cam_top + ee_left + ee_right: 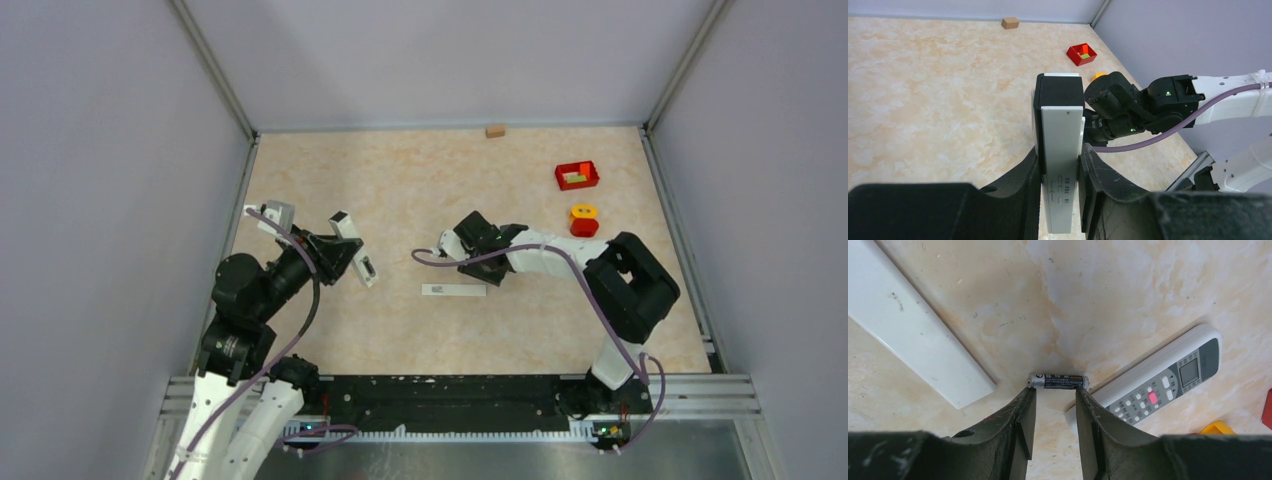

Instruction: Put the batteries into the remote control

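The remote control (1160, 382), white with a grey screen and white buttons and one pink-red one, lies face up on the table to the right of my right gripper (1055, 390). In the top view it is hidden under the right arm. One dark battery (1058, 381) lies crosswise on the table, touching both fingertips of the right gripper (472, 246), whose jaws stand apart with nothing between them. My left gripper (1060, 157) is shut on a white oblong body (1062, 145) with a black far end, and holds it above the table (352, 250).
A long plain white bar (453, 290) lies in front of the right gripper and shows at upper left in the right wrist view (913, 335). A red bin (577, 176), a yellow and red block (583, 220) and a small wooden block (495, 130) stand further back.
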`<state>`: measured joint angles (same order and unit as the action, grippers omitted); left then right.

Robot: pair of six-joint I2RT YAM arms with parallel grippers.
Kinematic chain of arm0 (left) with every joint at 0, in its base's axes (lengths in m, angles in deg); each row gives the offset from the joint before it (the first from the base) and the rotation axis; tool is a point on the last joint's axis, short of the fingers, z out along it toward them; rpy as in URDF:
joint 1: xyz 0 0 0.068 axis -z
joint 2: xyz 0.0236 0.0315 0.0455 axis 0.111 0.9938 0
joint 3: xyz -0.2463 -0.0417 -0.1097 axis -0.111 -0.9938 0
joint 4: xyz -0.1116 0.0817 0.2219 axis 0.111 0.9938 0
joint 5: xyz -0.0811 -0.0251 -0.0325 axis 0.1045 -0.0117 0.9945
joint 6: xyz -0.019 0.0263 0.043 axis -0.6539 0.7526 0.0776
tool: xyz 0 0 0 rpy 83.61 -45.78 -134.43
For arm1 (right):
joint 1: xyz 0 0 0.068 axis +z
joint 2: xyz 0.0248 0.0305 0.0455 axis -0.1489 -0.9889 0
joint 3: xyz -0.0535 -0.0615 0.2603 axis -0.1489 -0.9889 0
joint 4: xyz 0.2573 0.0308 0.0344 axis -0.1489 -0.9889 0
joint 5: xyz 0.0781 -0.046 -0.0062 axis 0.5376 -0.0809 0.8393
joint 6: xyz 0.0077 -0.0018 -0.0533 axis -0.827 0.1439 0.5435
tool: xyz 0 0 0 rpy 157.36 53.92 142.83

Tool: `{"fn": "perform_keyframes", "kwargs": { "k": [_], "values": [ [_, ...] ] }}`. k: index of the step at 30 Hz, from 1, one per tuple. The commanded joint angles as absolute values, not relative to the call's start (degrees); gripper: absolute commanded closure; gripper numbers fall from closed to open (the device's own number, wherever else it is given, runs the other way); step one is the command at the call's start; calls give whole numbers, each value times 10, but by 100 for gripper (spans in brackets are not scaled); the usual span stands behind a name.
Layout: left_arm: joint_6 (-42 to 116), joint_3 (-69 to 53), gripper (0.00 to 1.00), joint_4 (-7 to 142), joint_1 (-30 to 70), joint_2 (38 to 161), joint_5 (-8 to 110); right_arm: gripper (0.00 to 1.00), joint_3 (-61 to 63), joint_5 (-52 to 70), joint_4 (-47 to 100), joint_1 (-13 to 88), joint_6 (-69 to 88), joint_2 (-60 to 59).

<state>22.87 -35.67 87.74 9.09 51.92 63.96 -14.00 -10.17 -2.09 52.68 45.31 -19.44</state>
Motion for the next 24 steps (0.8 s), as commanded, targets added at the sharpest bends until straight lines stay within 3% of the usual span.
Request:
{"fn": "perform_keyframes", "kwargs": {
  "k": [1,14,24],
  "values": [
    [231,-356,100,843,90,517,637,64,-130,-109,7,532,455,-199],
    [232,-352,100,849,90,517,634,63,-111,-127,49,531,465,-225],
    [232,-348,100,853,90,518,633,65,-78,-17,-36,500,462,-252]
  ]
}}
